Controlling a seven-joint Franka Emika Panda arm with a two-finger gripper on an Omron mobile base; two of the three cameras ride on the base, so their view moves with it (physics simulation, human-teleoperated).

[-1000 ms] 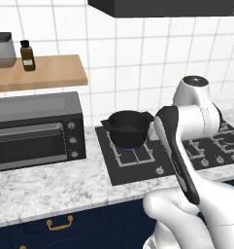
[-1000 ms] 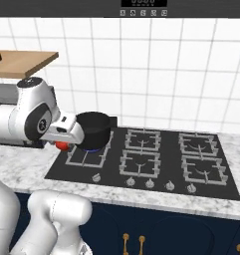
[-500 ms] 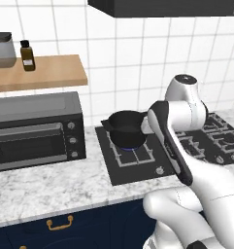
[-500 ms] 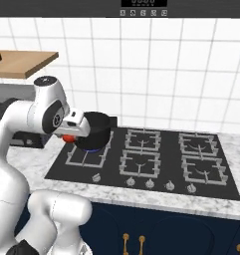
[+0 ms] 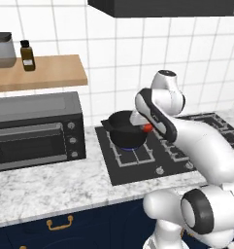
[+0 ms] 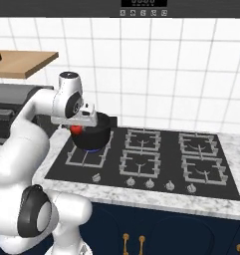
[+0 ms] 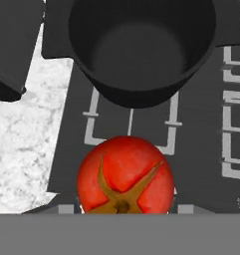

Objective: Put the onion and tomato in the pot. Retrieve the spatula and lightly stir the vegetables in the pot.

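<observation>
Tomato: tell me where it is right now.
The tomato is held in the pincer, in the air just short of the pot's near rim, over the cooktop's left-hand burners.

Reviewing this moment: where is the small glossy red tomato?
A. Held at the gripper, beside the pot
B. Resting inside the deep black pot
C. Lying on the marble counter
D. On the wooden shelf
A: the small glossy red tomato sits at the gripper, short of the empty deep black pot.
</observation>
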